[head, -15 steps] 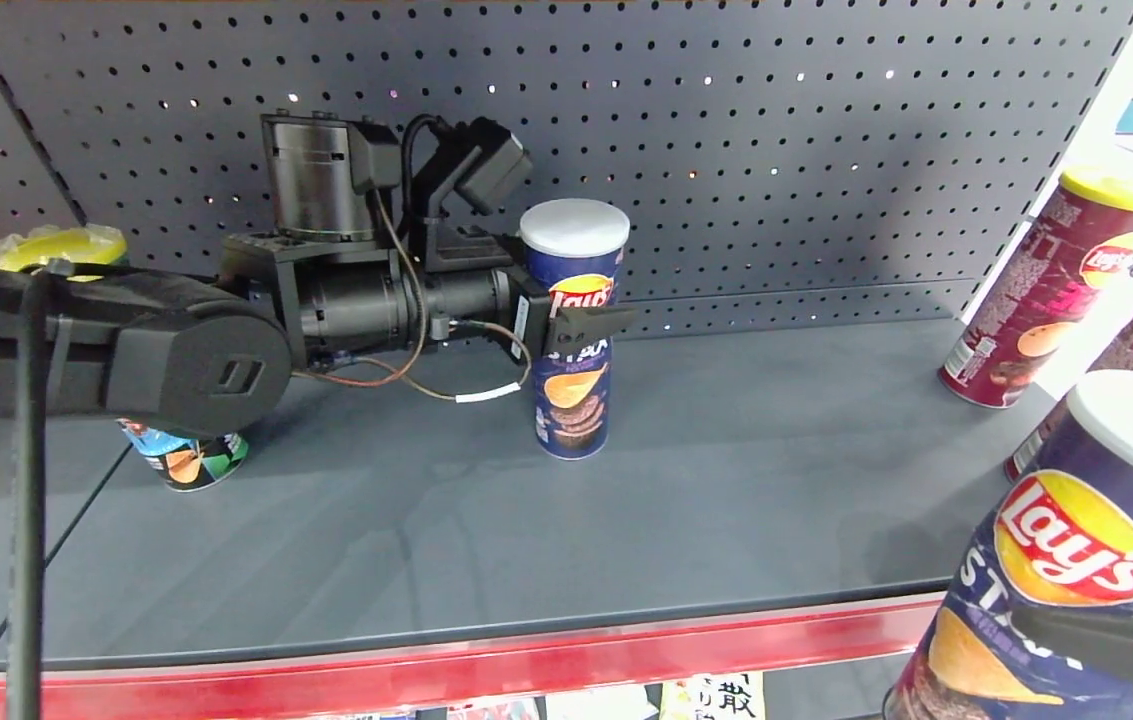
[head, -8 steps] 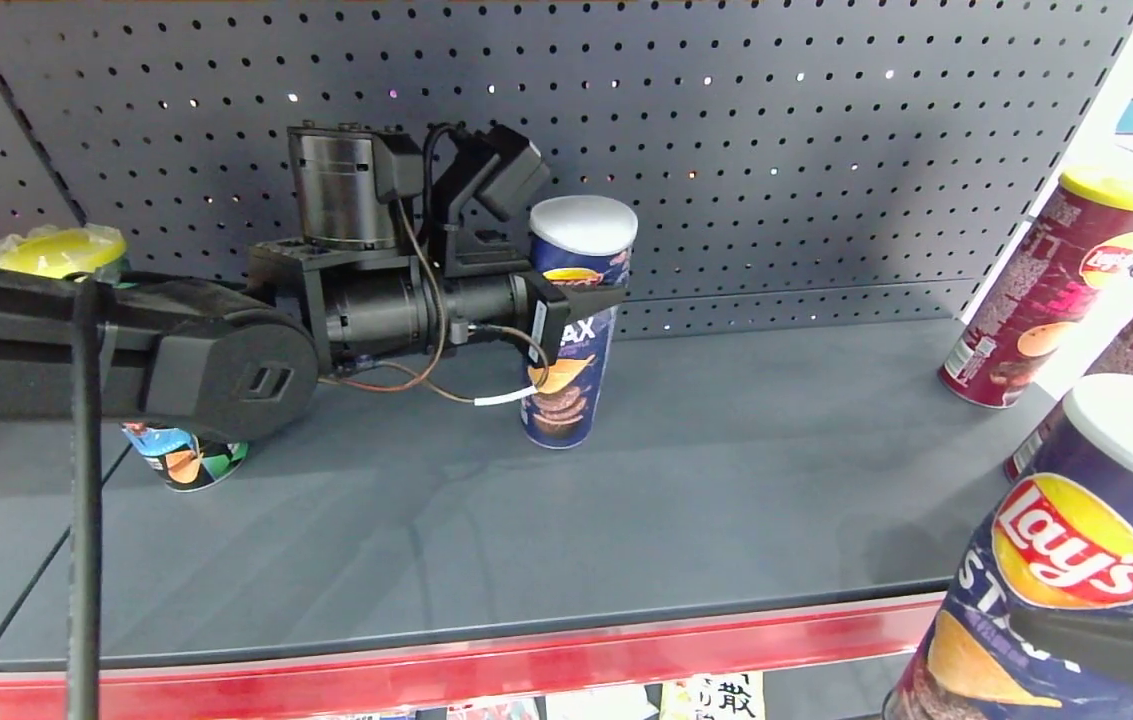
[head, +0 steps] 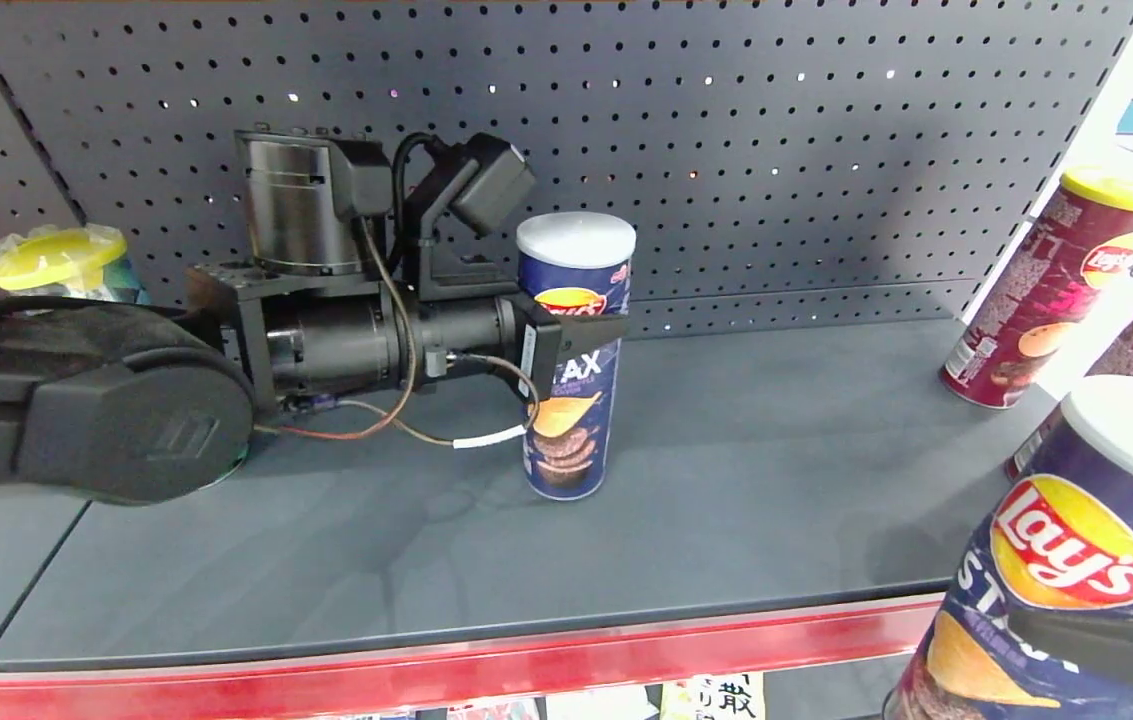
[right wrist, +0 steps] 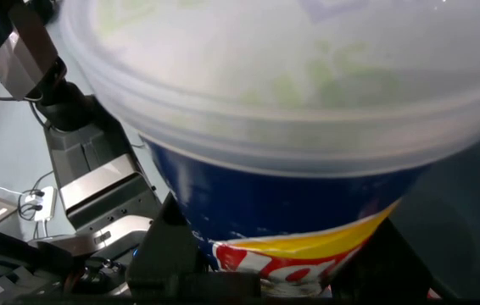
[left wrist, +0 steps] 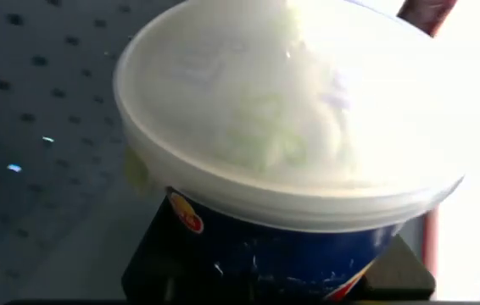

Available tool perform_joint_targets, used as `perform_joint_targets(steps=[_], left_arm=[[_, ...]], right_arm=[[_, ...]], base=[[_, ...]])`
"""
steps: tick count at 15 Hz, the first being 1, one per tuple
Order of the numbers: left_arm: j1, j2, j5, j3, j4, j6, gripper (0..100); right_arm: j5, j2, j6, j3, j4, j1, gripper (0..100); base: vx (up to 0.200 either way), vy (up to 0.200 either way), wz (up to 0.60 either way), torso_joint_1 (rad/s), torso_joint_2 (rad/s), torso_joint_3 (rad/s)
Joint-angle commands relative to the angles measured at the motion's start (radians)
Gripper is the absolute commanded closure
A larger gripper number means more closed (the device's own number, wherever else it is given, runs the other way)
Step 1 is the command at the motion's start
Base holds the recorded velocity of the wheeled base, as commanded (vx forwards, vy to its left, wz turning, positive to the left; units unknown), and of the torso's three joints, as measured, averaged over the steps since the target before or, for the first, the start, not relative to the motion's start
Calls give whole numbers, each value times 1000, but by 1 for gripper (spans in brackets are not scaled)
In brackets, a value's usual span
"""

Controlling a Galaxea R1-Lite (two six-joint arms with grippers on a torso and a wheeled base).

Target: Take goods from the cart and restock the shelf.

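Shelf: you face a dark grey matte metal shelf with a glossy red front strip along its front edge.
Back: a grey perforated back panel rises from the shelf's rear edge, and light shows through some of its holes.
Room: a bright area opens past the shelf's right edge.
Far left: a can with a yellow plastic lid stands near the shelf's back left corner, behind the arm.
Left arm: your black left arm lies level above the shelf's left part, with thin wires looping under its wrist.
Left gripper: the left gripper has its black fingers clamped across the upper half of the first can, one in front and one behind.
First can: a tall blue cardboard chip can with a white plastic lid stands upright left of the shelf's middle, about halfway between back and front. You cannot tell if its base touches the shelf.
Right edge: two maroon chip cans with yellow lids stand at the shelf's right edge.
Right gripper: your right gripper grips a second blue chip can with a white lid, held in front of the shelf's front right corner.
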Motion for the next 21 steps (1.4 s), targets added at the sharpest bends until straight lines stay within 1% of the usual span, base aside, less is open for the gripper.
perform_joint_targets(steps=[1, 2, 4, 5, 6, 7, 8, 9, 14, 17, 21], left_arm=[[-43, -90, 16, 65, -2, -34, 100], [-55, -107, 22, 99, -15, -40, 100], [-65, -119, 31, 154, -73, -40, 100], [-77, -119, 40, 199, -127, -42, 100], [-83, -119, 49, 226, -157, -43, 100], [-106, -121, 66, 268, -200, -45, 100], [-112, -124, 72, 272, -202, -46, 100], [-138, -133, 98, 274, -202, -60, 100], [-180, -136, 158, 279, -202, -58, 100], [-200, -138, 167, 283, -203, -57, 100], [-201, -170, 183, 335, -203, -57, 100]], right_arm=[[1, 7, 0, 1, 0, 0, 100], [1, 7, 0, 0, -1, 2, 100], [1, 7, 0, 1, 0, 2, 100], [3, 8, 0, 1, 0, 2, 100], [3, 7, 0, 1, 0, 2, 100], [4, 7, 0, 1, 0, 2, 100], [4, 7, 0, 1, 0, 2, 100], [4, 7, 0, 0, 0, 2, 100], [4, 5, 0, -2, 0, 2, 100], [4, 5, 0, 1, 0, 2, 100], [4, 5, 0, 0, 0, 2, 100]], base=[[0, 0, 0, 0, 0, 0], [0, 0, 0, 0, 0, 0], [0, 0, 0, 0, 0, 0], [0, 0, 0, 0, 0, 0], [0, 0, 0, 0, 0, 0], [0, 0, 0, 0, 0, 0], [0, 0, 0, 0, 0, 0], [0, 0, 0, 0, 0, 0], [0, 0, 0, 0, 0, 0], [0, 0, 0, 0, 0, 0], [0, 0, 0, 0, 0, 0]])
